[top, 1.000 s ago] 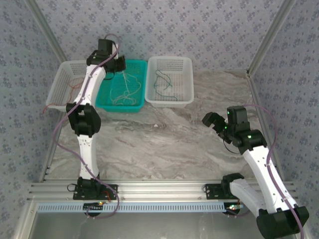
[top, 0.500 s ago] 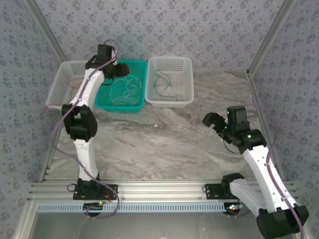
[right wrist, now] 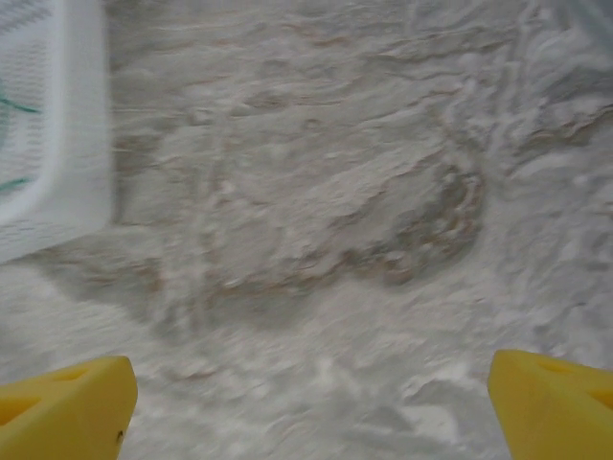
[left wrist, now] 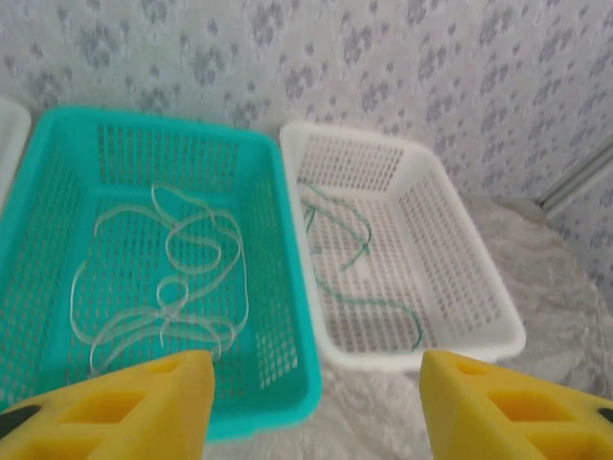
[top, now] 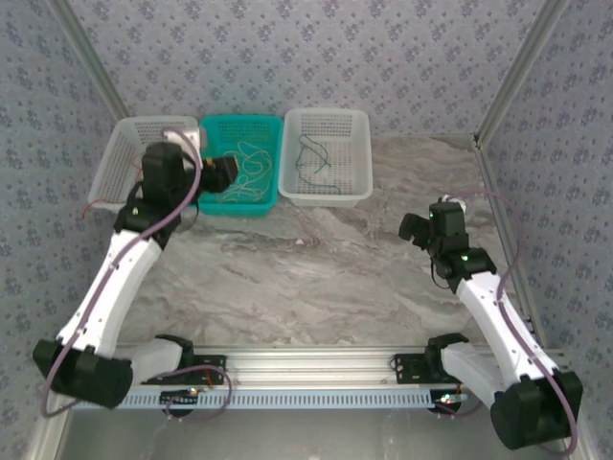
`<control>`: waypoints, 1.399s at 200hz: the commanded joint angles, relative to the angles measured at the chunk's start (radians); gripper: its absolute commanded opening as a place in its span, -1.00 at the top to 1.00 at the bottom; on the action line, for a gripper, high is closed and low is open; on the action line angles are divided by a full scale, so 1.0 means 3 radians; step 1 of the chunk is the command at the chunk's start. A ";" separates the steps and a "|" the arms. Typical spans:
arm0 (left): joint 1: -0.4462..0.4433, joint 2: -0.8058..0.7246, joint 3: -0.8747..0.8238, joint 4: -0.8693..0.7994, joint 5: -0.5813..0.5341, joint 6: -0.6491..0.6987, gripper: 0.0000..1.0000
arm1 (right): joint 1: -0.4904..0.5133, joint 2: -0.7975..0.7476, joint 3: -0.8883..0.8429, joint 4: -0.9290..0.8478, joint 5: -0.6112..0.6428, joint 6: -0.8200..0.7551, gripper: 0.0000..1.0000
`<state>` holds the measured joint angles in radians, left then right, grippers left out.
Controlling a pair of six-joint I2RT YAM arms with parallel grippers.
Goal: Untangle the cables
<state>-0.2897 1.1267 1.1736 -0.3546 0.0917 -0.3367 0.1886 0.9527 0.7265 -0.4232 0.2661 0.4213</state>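
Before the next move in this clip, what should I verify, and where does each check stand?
1. Left pincer empty: ok, jaws apart, nothing between them.
2. Right pincer empty: ok, jaws wide over bare table.
3. Pale cable alone in the teal basket: ok, no other colour mixed in.
4. Green cable alone in the white basket: ok.
5. Nothing draped over the rim between those two baskets: ok.
6. Contents of the third basket: cannot tell, the left arm covers much of it.
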 commanded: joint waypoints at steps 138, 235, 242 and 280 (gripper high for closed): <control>-0.0103 -0.1191 -0.1817 0.0284 -0.1073 0.0211 -0.99 | -0.0659 0.1881 -0.1134 0.4069 -0.0437 -0.1417 -1.00; 0.0203 -0.0134 -0.2087 0.1139 -0.1925 0.0561 -0.99 | -0.0678 0.1886 -0.1159 0.4172 -0.0437 -0.1412 -1.00; 0.0253 -0.0032 -0.2128 0.1380 -0.1843 0.0667 -0.99 | -0.0677 0.1889 -0.1159 0.4177 -0.0436 -0.1415 -1.00; 0.0622 0.0597 -0.2179 0.2318 -0.1326 0.0752 -0.99 | -0.0680 0.1889 -0.1154 0.4169 -0.0444 -0.1409 -1.00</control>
<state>-0.1577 1.2140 0.5285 0.1013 -0.3923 -0.1520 -0.0109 1.5242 0.3809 0.8051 0.1406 0.0093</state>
